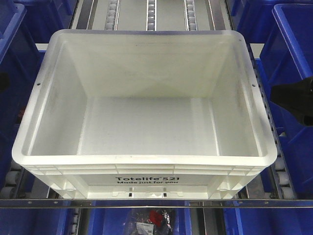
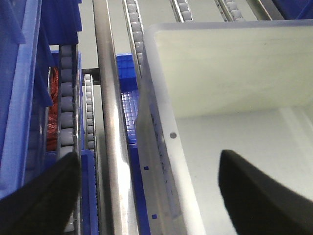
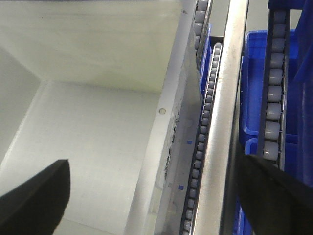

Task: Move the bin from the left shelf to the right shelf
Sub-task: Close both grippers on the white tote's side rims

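Note:
An empty white bin [image 1: 63, 98] marked "Totelife 521" sits on the roller shelf in the middle of the front view. My left gripper [image 2: 149, 169] is open, with both black fingers [image 2: 44, 196] outside the bin's left wall [image 2: 156, 147]. My right gripper [image 3: 154, 164] is open and is outside the bin's right wall [image 3: 168, 122] the same way. Neither gripper touches the wall. Part of the right gripper shows black at the front view's right edge [image 1: 293, 98].
Blue bins [image 1: 293, 49] stand close on both sides of the white one, also on the left [image 1: 12, 44]. Metal rails [image 2: 110, 122] and roller tracks [image 3: 208, 112] run beside the bin walls. A lower shelf holds blue bins with a dark packaged item [image 1: 156, 218].

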You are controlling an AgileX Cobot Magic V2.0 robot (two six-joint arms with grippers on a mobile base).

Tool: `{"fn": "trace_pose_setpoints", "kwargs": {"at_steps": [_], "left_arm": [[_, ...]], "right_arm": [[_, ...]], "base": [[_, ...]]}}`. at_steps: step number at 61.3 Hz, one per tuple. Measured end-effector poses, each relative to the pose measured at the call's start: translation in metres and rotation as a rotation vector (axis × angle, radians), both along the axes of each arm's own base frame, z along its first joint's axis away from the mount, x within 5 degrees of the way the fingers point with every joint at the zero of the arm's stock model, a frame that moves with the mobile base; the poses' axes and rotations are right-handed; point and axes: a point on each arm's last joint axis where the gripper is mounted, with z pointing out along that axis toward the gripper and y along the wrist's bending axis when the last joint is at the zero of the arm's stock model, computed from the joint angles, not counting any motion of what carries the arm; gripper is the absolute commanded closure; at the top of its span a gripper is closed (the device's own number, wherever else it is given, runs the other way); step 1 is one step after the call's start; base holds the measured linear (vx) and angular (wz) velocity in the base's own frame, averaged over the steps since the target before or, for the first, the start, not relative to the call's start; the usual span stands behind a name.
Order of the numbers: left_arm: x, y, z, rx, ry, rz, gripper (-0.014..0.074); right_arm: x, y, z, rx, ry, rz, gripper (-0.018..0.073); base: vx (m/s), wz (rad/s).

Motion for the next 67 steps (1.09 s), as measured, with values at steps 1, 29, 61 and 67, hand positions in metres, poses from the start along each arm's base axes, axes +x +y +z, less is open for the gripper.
{"fn": "trace_pose_setpoints", "kwargs": {"at_steps": [1,29,61,67], "left_arm": [[0.000,0.000,0.000,0.000,0.000,0.000,-0.0019],[0.004,-0.005,0.002,-0.054,0.052,-0.015,0.0056],[0.080,-0.021,-0.002,0.017,0.313,-0.022,0.0056],[0.090,-0.023,-0.010,0.023,0.344,-0.021,0.0056]], "right_arm": [[0.000,0.000,0.000,0.000,0.000,0.000,-0.0164],[0.007,0.003,0.003,0.016,0.043,0.016,-0.0074],[0.085,0.014,-0.009,-0.015,0.288,0.047,-0.0057],[0.094,0.016,-0.013,-0.014,0.306,0.054,-0.0053]], "base": [[0.00,0.00],[0.00,0.00],[0.00,0.00],[0.00,0.00]]}}
